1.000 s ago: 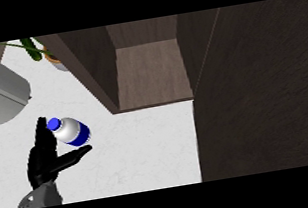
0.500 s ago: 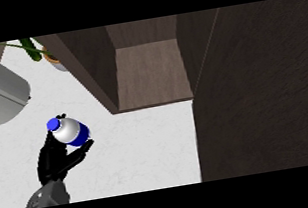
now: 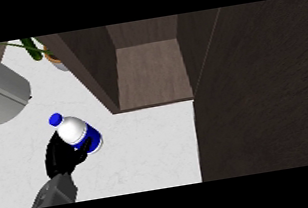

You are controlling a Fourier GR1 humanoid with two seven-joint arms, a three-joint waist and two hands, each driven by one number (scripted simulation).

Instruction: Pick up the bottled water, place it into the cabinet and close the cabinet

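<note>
The bottled water (image 3: pixel 76 132) has risen slightly toward the frame's upper right since a moment ago. The left robot hand (image 3: pixel 63 156) curls round it at lower left, over the white table (image 3: pixel 149 147), left of the open cabinet (image 3: pixel 150 71).

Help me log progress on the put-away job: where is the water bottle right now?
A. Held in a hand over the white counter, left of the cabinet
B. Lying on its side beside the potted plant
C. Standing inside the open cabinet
A: the left hand is curled round the water bottle above the white counter, left of the open cabinet.
</note>
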